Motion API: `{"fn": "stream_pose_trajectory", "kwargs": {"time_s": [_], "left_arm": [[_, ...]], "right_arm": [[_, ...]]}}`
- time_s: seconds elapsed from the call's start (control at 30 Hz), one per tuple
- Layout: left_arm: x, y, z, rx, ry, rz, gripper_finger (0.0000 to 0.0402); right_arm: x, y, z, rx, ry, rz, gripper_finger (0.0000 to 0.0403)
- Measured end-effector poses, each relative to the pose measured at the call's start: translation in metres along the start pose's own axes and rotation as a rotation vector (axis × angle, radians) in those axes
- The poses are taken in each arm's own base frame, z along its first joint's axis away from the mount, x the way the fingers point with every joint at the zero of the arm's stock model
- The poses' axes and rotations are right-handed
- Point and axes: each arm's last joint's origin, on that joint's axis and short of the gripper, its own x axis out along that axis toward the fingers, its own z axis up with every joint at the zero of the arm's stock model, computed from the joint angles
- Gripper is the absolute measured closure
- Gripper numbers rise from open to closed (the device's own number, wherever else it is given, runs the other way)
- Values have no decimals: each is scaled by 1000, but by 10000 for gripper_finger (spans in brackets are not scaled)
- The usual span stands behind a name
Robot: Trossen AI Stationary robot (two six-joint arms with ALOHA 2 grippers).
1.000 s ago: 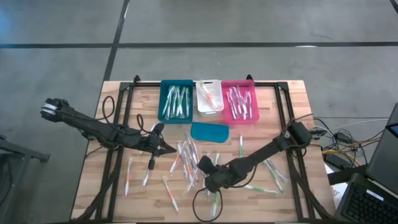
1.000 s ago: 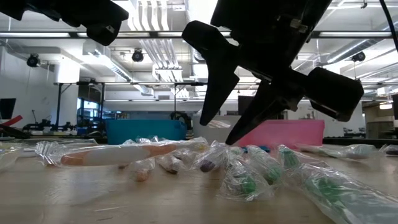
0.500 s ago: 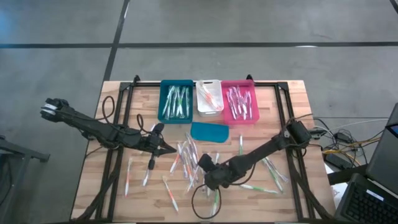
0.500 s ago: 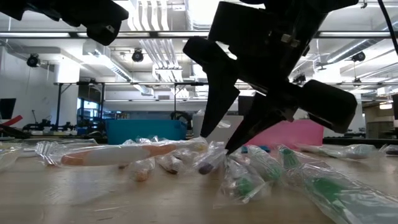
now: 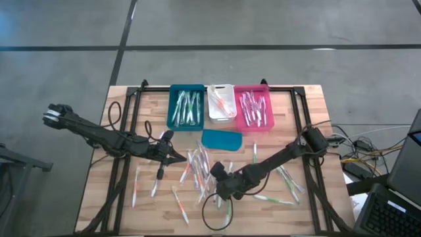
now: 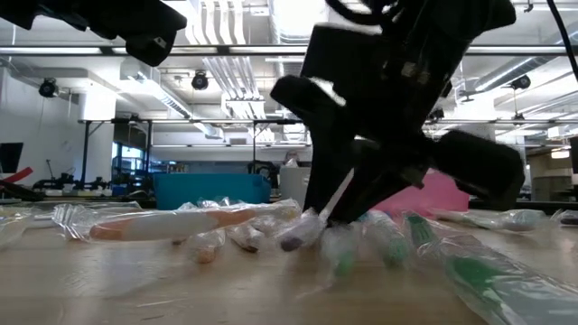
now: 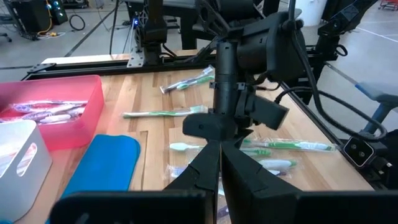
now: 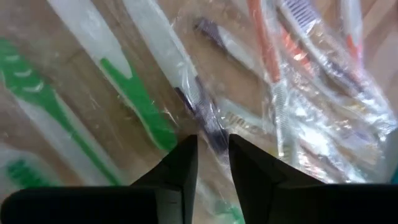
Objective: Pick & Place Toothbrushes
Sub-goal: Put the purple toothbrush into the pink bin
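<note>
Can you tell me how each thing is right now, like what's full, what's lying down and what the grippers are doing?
teal bin: toothbrushes inside.
white bin: toothbrushes inside.
pink bin: toothbrushes inside.
teal lid: lying flat.
loose toothbrushes: wrapped, scattered on the table.
right gripper: down in the pile, closing on a purple toothbrush.
left gripper: shut, empty, waiting.

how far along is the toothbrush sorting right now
Some toothbrushes already lie in the teal bin, white bin and pink bin. The right gripper is down in the pile, fingers closing on a wrapped purple toothbrush. The left gripper waits beside it, shut. Many remain loose on the table.
</note>
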Motion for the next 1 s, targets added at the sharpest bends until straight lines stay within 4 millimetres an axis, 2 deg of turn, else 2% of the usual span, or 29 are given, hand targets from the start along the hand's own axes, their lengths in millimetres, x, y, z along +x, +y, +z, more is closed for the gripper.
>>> {"fn": "stream_pose_trajectory", "kwargs": {"time_s": [0.2, 0.73, 1.0], "left_arm": [[0, 0, 0, 1, 1, 0, 381], [0, 0, -1, 2, 7, 0, 381], [0, 0, -1, 2, 7, 0, 383]], "right_arm": [[15, 5, 0, -8, 16, -5, 326], [11, -2, 7, 16, -5, 1, 280], [13, -4, 4, 80, -24, 68, 316]]}}
